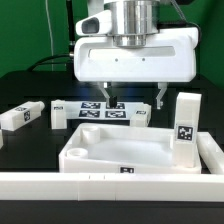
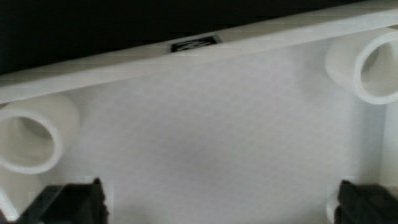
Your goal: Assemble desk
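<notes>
The desk top (image 1: pixel 120 152), a white rimmed tray, lies near the front of the black table. In the wrist view its inner face (image 2: pixel 196 120) fills the picture, with round corner sockets (image 2: pixel 25 140) at either side. My gripper (image 1: pixel 134 98) hangs open above the inside of the top, and nothing sits between its fingers (image 2: pixel 68 205). One white tagged leg (image 1: pixel 185 120) stands upright at the top's right end; whether it sits in a socket I cannot tell. Two legs (image 1: pixel 22 116) (image 1: pixel 57 113) lie on the exterior view's left. Another leg (image 1: pixel 140 115) lies behind the top.
The marker board (image 1: pixel 95 110) lies flat behind the desk top. A low white border wall (image 1: pixel 110 185) runs along the front and up the exterior view's right (image 1: pixel 213 150). Cables hang behind the arm.
</notes>
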`<state>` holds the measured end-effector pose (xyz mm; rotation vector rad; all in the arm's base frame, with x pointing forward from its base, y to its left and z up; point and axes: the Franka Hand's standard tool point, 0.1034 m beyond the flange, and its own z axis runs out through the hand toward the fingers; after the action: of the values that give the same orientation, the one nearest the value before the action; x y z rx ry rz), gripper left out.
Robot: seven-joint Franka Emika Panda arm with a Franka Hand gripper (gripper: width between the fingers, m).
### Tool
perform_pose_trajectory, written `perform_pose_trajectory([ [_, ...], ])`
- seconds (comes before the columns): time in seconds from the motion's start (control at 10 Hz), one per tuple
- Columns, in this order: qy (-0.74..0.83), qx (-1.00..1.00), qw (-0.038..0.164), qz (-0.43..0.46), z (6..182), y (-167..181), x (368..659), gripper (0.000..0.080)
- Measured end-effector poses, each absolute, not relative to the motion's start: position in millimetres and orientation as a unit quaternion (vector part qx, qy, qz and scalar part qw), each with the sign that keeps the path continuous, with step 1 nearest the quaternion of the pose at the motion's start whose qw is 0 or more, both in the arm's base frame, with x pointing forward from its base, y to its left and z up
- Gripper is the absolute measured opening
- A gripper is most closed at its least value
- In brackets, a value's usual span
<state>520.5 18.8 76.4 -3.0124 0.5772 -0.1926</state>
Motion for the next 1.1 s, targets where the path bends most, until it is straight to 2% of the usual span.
perform_pose_trajectory([
  [0.1,0.187,-0.98,0.034,-0.06,75.5,19,520,0.0649],
  [0.3,0.18,-0.983,0.04,0.019,75.0,16,513,0.0649],
  [1.1,0.128,-0.96,0.068,0.241,60.5,15,494,0.0649],
])
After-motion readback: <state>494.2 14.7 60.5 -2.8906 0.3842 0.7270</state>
